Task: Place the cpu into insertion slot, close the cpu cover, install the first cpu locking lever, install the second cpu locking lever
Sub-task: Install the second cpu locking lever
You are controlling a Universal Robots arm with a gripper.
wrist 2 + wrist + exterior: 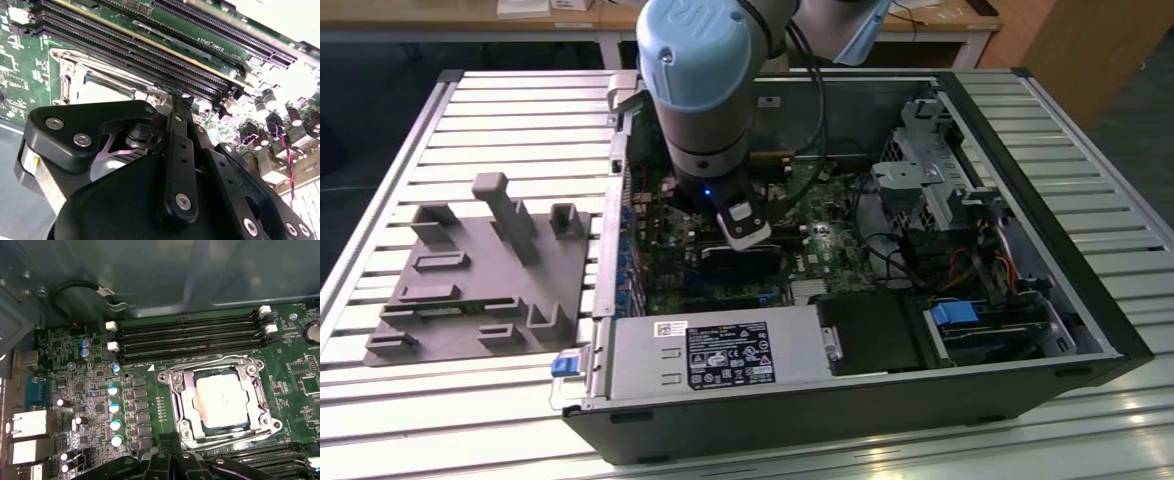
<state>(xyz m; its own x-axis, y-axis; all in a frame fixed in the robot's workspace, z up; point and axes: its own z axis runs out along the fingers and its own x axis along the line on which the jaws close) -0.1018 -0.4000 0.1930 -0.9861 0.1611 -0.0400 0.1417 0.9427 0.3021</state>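
Note:
The cpu (222, 400), a dull silver square, lies in the insertion slot (220, 429) on the green motherboard. The silvery cpu cover (176, 390) is folded down around it, and the chip shows through its window. Thin wire levers (235, 441) run along two sides of the cover; I cannot tell whether they are latched. My gripper (170, 438) hangs just off the socket's edge with its black fingers together and nothing visible between them. In the second wrist view the gripper (167, 98) ends beside the socket frame (70, 80). In the exterior view my gripper (747, 240) is inside the open computer case.
Long black memory slots (190, 337) run beside the socket. The case walls (1067, 200) surround the board. A power supply (707, 355), drive cage (934, 170) and loose cables (907, 260) are close by. A grey fixture (480, 270) stands on the slatted table at the exterior view's left.

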